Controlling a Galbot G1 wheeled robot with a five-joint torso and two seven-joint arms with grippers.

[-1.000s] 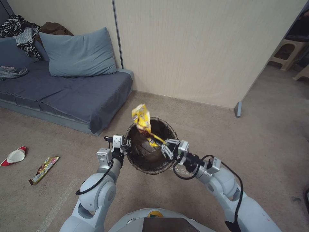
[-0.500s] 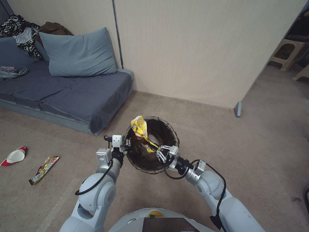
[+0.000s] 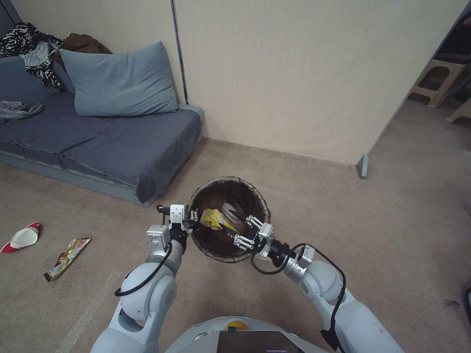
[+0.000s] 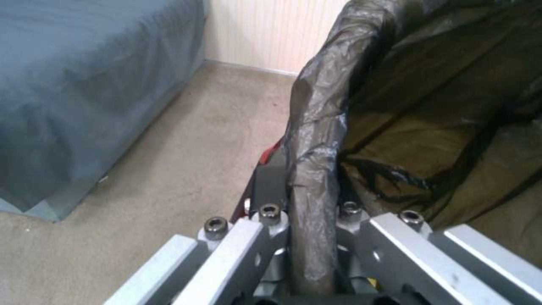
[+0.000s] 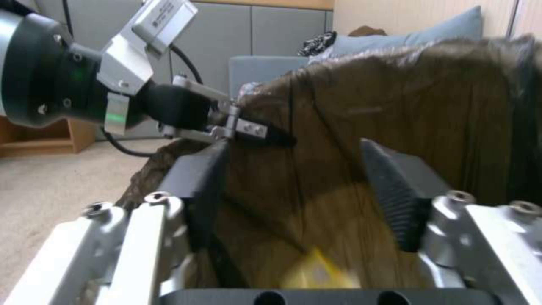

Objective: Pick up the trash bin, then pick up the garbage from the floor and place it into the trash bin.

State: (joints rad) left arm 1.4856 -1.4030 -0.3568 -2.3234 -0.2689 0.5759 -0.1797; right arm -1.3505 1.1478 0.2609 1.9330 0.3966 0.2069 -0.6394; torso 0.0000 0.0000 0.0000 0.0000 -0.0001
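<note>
Yellow wrapper [image 3: 214, 219] lies inside the trash bin [image 3: 229, 184], frame centre; my left gripper [image 3: 192, 220] clamps its rim, my right gripper [image 3: 244, 230] gapes empty. Cup [image 3: 22, 237] and snack wrapper [image 3: 66, 257], lower left, remain.

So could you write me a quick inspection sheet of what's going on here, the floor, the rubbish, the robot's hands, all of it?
Surface: beige carpet floor, worn, a pale stripe near the robot's left.
Job's things: trash bin held off the floor, dark bag over its rim; yellow wrapper lying inside it.
Clutter: colourful snack wrapper and red-and-white paper cup on the floor to the robot's left.
Grippers: left gripper clamped on the bin's rim; right gripper open over the bin's mouth, holding nothing.
Cables: black cable along the left arm, another looped at the right wrist.
Surroundings: grey sofa with pillow and clothes, panelled wall, plastic stools far right.
</note>
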